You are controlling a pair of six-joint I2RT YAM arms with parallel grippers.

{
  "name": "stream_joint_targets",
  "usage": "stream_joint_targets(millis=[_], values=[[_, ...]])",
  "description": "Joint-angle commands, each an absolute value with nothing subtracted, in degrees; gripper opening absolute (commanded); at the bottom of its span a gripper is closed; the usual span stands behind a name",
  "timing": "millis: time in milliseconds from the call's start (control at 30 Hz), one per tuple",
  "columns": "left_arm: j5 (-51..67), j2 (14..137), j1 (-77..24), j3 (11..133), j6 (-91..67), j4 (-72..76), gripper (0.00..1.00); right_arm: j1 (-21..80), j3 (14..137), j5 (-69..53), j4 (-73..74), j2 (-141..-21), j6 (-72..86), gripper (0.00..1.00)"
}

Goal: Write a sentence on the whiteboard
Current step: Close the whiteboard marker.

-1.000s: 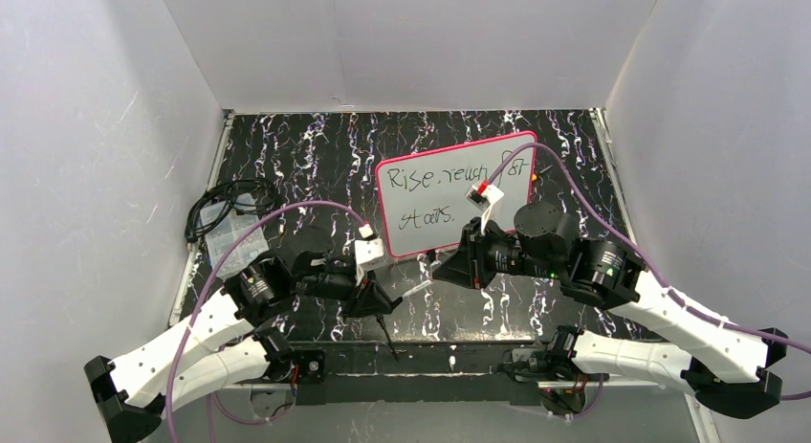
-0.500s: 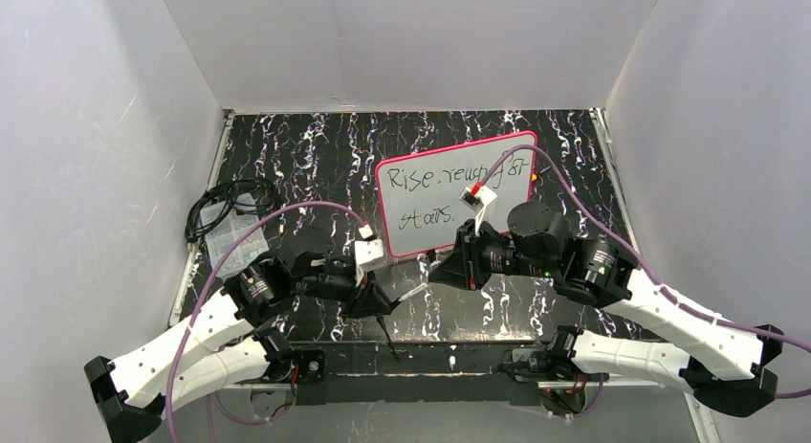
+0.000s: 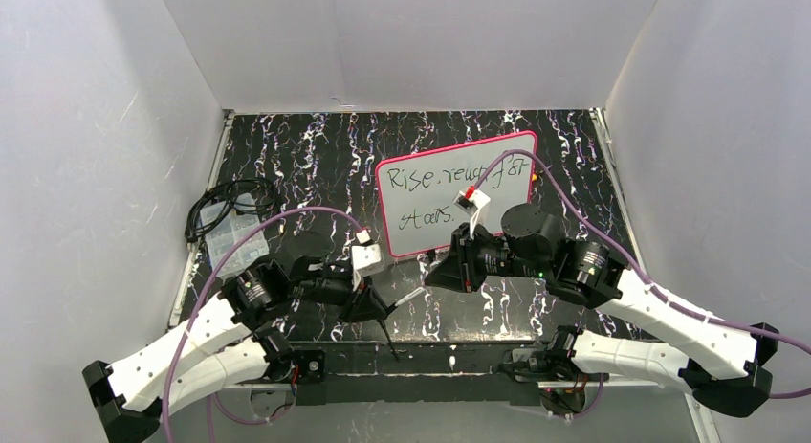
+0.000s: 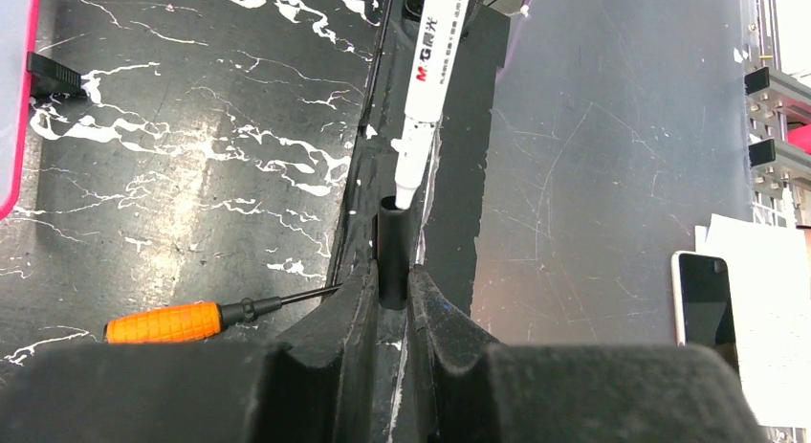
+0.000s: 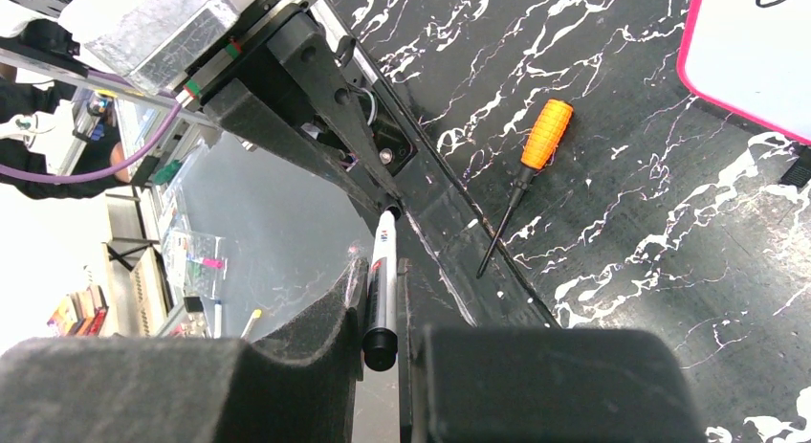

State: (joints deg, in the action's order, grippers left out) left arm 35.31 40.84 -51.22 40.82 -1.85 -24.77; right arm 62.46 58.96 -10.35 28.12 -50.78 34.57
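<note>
In the top view the whiteboard (image 3: pixel 435 196) stands right of centre, a cable coil (image 3: pixel 228 200) at middle left, a screwdriver (image 5: pixel 546 134) below the board, lower centre.

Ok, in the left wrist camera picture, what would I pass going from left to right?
whiteboard pink edge → orange screwdriver → black cap pinched in the left gripper, with the marker tip at its mouth → phone
</note>
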Motion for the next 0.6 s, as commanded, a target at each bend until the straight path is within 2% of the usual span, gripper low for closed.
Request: stream_joint_targets(millis=[0, 567], values=[[36.54, 38.57, -51.67, 41.14, -1.26, -21.53, 0.00, 61.45, 57.39, -11.11, 28.35, -51.06, 33.76, 0.01], [34.22, 36.79, -51.80, 41.04, -1.90, -20.10, 0.00, 54.06, 49.46, -24.01, 14.42, -50.47, 40.00, 0.01]])
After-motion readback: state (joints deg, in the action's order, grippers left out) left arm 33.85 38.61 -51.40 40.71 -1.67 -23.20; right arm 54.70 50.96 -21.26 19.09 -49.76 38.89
